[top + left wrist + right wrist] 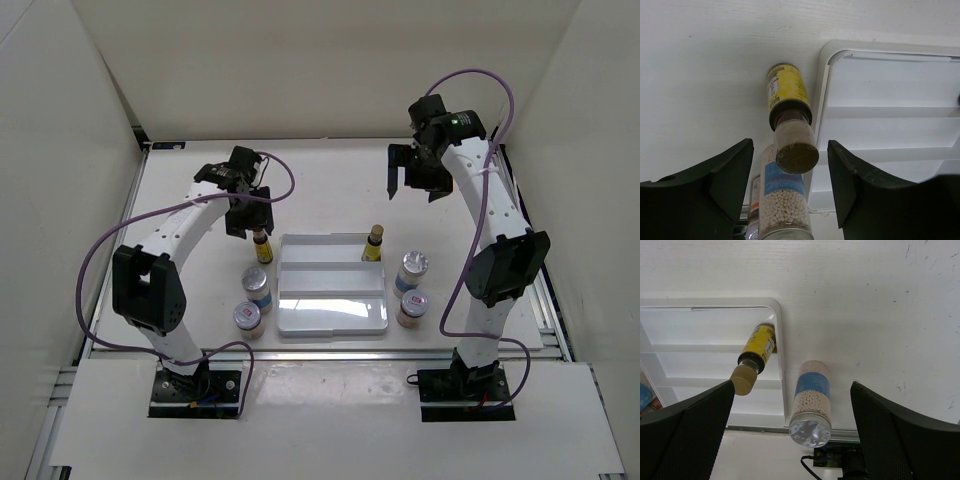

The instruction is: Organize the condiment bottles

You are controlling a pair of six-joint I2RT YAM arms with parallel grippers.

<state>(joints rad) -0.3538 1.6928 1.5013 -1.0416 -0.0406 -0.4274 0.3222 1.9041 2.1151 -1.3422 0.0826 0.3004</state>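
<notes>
Left gripper: the left gripper (247, 218) hangs directly over the left amber bottle (262, 245). Its jaws are parted wider than the cap, with one finger on each side, and it has hold of nothing.
Why so: this looks like a line-up for closing on the bottle's neck and lifting it onto the rack. In the wrist view the fingers (725, 175) stand apart from the glass.
Right gripper: the right gripper (413, 190) is raised over the far right of the table with its jaws spread wide and empty. It is probably parked there to stay out of the left arm's way.
Right amber bottle: the right amber bottle (373, 243) stands upright on the back step of the white stepped rack (330, 300), near its right corner. I judge it to be already placed.
Left amber bottle: it stands upright on the table, just beside the rack's left rear corner.
Blue-labelled pair: the left blue-labelled bottle (257, 287) and the right blue-labelled bottle (412, 270) stand on the table, one on each side of the rack.
Red-labelled pair: the left red-labelled bottle (247, 318) and the right red-labelled bottle (411, 308) stand nearer the arm bases, each just in front of its blue neighbour.
Progress: one bottle of six is on the rack, so the task is at an early stage.
Surface: the table (330, 190) is flat, white and matte, with faint scuffs visible in the right wrist view.
Room: plain white walls (320, 70) close in the back and both sides. Purple cables (100, 250) loop off the arms.
</notes>
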